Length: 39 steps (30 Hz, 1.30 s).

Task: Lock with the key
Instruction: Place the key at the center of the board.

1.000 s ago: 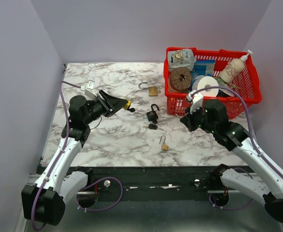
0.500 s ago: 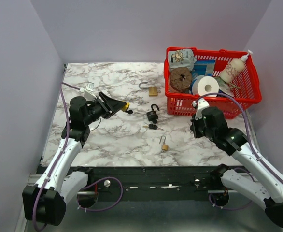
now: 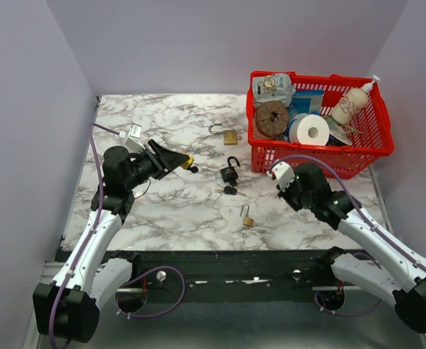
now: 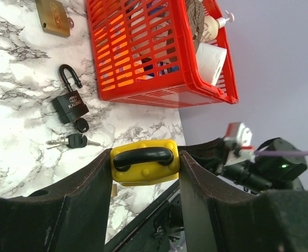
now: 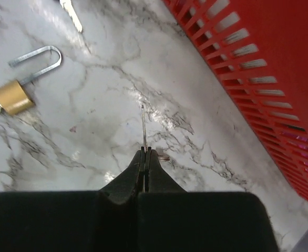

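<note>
Edgewise, key (image 5: 143,125) juts from the clamped right pincer (image 5: 145,153).

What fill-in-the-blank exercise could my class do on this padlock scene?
The left gripper jaws hold a ___ padlock.
The right gripper jaws are ___ on a thin metal key.
The white paper roll sits inside the red plastic ___.
The black metal padlock lies on the marble table beside black-headed ___.
Missing words: yellow; shut; basket; keys.

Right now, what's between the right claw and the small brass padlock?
Nothing: bare marble tabletop separates right claw, shut on a key, and small brass padlock; right wrist view shows it.
</note>
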Motion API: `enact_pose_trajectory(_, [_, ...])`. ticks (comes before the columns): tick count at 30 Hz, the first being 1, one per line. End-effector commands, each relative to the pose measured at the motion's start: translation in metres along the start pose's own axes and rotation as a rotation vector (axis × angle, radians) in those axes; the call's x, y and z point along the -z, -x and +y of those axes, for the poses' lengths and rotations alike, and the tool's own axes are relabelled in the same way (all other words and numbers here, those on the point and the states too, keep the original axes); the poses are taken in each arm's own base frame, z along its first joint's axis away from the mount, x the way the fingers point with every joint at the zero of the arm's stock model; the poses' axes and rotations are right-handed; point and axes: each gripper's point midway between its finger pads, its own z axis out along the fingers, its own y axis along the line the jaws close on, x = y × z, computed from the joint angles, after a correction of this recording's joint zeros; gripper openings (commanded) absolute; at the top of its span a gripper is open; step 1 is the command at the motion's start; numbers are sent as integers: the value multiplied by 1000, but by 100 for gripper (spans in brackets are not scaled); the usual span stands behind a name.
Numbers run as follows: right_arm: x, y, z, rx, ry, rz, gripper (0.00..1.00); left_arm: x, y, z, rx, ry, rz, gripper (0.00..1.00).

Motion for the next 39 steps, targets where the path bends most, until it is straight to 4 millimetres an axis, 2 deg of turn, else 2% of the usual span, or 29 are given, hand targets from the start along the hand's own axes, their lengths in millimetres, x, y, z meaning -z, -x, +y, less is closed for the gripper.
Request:
enact_pose_trajectory(1, [-22, -32, 6, 281, 36, 3, 1, 3, 16, -24, -88, -65, -34, 0])
enact_pose_trajectory(2, [-29, -49, 12, 296, 52, 27, 1, 2, 16, -24, -95, -65, -33, 0])
enact_pose_trajectory(4, [-37, -51, 13, 325, 45, 6, 1, 3, 15, -24, -109, -69, -25, 0])
enact_pose_trajectory(5, [-42, -63, 15, 332, 46, 24, 1, 3, 14, -24, -112, -69, -21, 0])
enact_pose_trajectory(7, [-48, -67, 14, 331, 30, 23, 1, 4, 11, -21, -118, -58, -12, 0])
enact_pose_trajectory(9, [-52, -81, 17, 327, 35, 60, 1, 4, 10, -19, -117, -53, -8, 0])
enact_pose_trajectory(18, [-57, -99, 7, 339, -1, 106, 1, 1, 8, -15, -115, -49, 4, 0])
enact_pose_trajectory(20, [-58, -101, 5, 357, 1, 111, 8, 0, 6, -12, -109, -45, 13, 0])
enact_pose_trajectory(21, [-57, -100, 6, 367, 4, 106, 21, 0, 4, -10, -102, -38, 17, 0])
enact_pose_trajectory(22, [-56, -100, 6, 364, 7, 106, 28, 0, 2, -7, -96, -31, 25, 0])
enact_pose_trajectory(23, [-53, -92, 5, 359, 4, 86, 37, -1, 0, -4, -87, -22, 32, 0])
enact_pose_trajectory(24, [-51, -87, 7, 353, 21, 70, 61, -2, -1, -1, -75, -13, 37, 0])
enact_pose_trajectory(25, [-47, -87, 11, 354, 48, 80, 69, -2, -3, 1, -64, -8, 43, 0])
enact_pose_trajectory(26, [-43, -80, 9, 351, 50, 67, 72, -2, -6, 3, -55, -5, 53, 0])
enact_pose_trajectory(27, [-34, -53, 12, 341, 83, -10, 78, -2, -9, 5, -45, -1, 61, 0])
enact_pose_trajectory(29, [-19, -37, 21, 316, 156, -29, 85, -3, -14, 8, -20, 6, 75, 0])
enact_pose_trajectory(30, [-9, -8, 22, 313, 167, -93, 91, -4, -19, 10, -8, 10, 87, 0])
enact_pose_trajectory(32, [0, 11, 32, 260, 204, -110, 91, -6, -24, 12, 22, 11, 103, 0])
enact_pose_trajectory(33, [1, 22, 45, 264, 253, -113, 91, -7, -34, 13, 33, 3, 131, 0])
enact_pose_trajectory(34, [10, 44, 50, 233, 268, -152, 91, -8, -37, 9, 31, -19, 140, 0])
enact_pose_trajectory(35, [13, 57, 57, 230, 297, -175, 91, -10, -42, 7, 37, -29, 158, 0])
enact_pose_trajectory(36, [20, 70, 74, 237, 367, -216, 91, -11, -48, 5, 33, -42, 177, 0])
enact_pose_trajectory(37, [24, 92, 79, 207, 392, -257, 91, -12, -56, -2, 14, -65, 200, 0])
enact_pose_trajectory(39, [32, 111, 94, 192, 458, -287, 92, -13, -62, -5, 6, -79, 220, 0])
